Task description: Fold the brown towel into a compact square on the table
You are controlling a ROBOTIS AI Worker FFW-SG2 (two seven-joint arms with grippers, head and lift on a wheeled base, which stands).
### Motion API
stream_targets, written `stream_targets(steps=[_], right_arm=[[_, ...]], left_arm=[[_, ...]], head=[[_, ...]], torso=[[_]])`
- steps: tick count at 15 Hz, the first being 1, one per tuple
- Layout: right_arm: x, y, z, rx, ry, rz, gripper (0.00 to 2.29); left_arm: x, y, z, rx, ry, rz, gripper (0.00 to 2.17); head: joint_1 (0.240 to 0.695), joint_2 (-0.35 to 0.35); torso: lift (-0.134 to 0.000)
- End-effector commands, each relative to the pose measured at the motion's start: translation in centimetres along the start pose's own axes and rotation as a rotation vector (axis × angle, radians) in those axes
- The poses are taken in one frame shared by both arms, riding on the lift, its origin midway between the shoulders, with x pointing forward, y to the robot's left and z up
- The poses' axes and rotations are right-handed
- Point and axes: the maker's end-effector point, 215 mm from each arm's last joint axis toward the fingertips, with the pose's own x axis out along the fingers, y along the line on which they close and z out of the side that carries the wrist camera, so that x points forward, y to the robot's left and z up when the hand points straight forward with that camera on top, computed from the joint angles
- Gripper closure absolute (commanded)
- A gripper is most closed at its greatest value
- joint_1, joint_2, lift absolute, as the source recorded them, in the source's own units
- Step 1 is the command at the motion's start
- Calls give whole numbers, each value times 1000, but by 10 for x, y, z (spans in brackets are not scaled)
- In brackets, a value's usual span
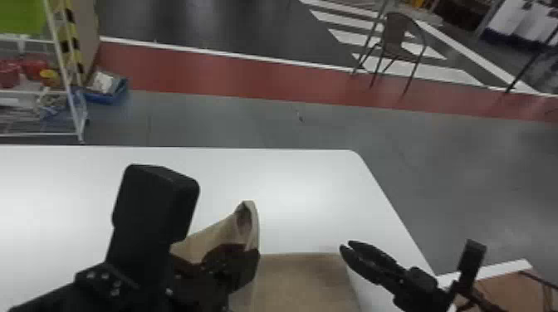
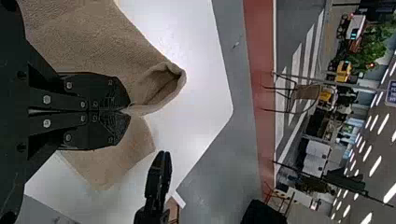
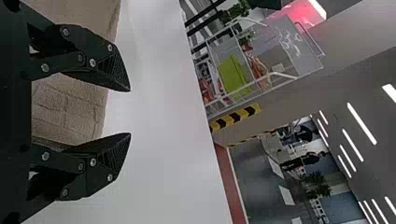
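In the head view my left gripper [image 1: 245, 265] is over the brown towel [image 1: 305, 282], whose raised, curled edge rises beside it. The left wrist view has my left gripper [image 2: 126, 111] shut on the brown towel [image 2: 93, 42], with a looped fold standing out past the fingertips and more cloth lying on the table. At the towel's right side in the head view is my right gripper [image 1: 345, 247]. Seen from its own wrist, the right gripper [image 3: 130, 112] stands open, nothing between its tips, with the towel [image 3: 70, 109] behind its fingers.
The white table [image 1: 290, 178] has its right edge running down beside the right arm. A brown surface with a white rim [image 1: 506, 290] is at the lower right. Beyond the table are a wire rack [image 1: 62, 83] and a chair [image 1: 392, 41].
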Motion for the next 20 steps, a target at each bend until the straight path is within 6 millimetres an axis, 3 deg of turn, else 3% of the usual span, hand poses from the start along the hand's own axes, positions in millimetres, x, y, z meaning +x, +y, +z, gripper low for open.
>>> stream_targets(steps=[1, 4, 5, 6, 7, 8, 10, 12, 16, 20], right_arm=[[-4, -3, -1, 9, -7, -5, 643], [-10, -7, 1, 23, -23, -12, 633], [-11, -8, 0, 25, -25, -14, 599], [-12, -10, 2, 25, -31, -19, 363], [-16, -13, 4, 25, -37, -28, 296], [-19, -16, 9, 30, -53, -36, 296], [-28, -23, 17, 40, -81, -53, 292], [-32, -25, 18, 51, -90, -55, 97], [-31, -21, 17, 64, -99, -41, 83], [-24, -10, 13, 71, -94, -6, 110]], left_arm=[[18, -10, -13, 39, 50, 7, 1889], [39, -9, -44, 40, 137, 16, 1885], [45, -11, -55, 42, 168, 10, 1720], [50, -10, -67, 36, 198, 10, 1177], [55, -12, -76, 31, 222, 1, 356], [58, -18, -83, 32, 238, -16, 181], [65, -29, -102, 34, 287, -44, 137], [71, -34, -119, 29, 329, -60, 134], [78, -43, -145, 8, 391, -100, 134], [74, -43, -156, -23, 405, -98, 134]], head=[[695, -350], [695, -350], [695, -350], [695, -350], [695, -350], [695, -350], [695, -350], [695, -350], [695, -350], [695, -350]], torso=[[-123], [-123], [-123], [-123], [-123], [-123], [-123], [-123], [-123], [-123]])
